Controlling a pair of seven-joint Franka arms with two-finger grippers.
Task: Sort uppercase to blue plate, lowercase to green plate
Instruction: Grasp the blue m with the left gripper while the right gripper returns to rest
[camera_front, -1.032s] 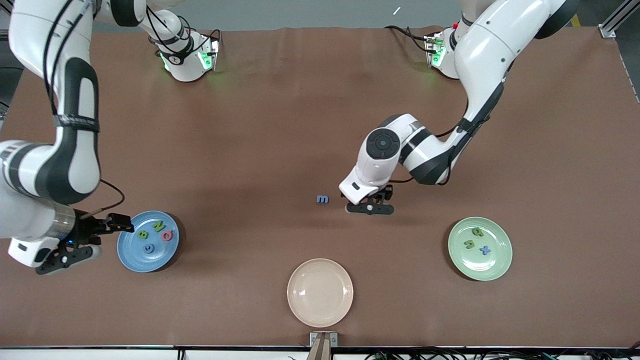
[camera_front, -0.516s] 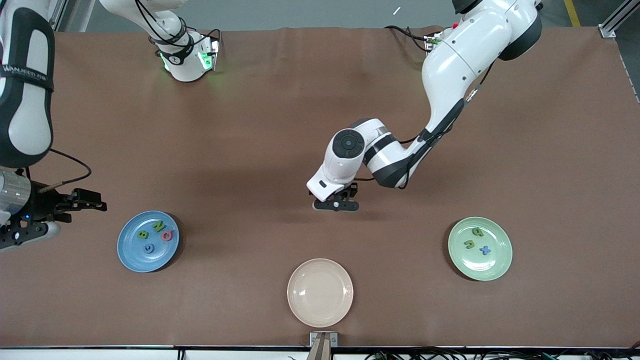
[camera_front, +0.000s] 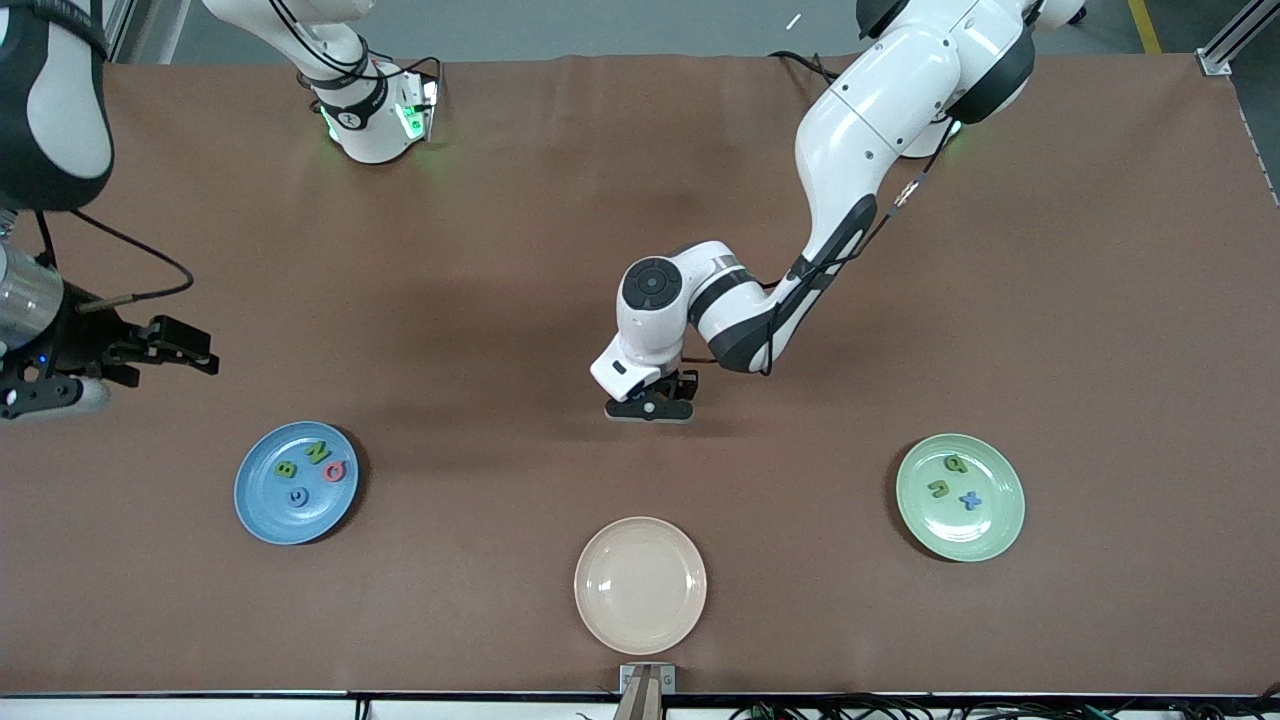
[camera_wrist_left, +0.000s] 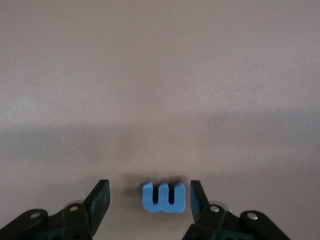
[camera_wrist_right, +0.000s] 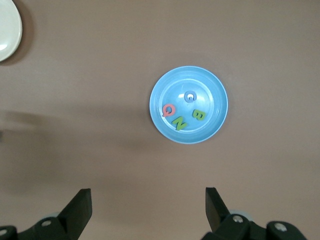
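A robotics lab, plainly: two white arms (camera_front: 860, 150) bolted to a brown-covered table (camera_front: 1100, 300), cables trailing, aluminium framing (camera_front: 1235, 35) at the corner.

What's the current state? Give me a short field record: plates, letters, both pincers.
blue plate: holds four letters, green B, green N, red Q, blue G
green plate: holds three letters, two green, one blue x
blue m: on the table mat, between the open fingers of the left pincer
right pincer: open, empty, above bare mat beside the blue plate
beige plate: empty
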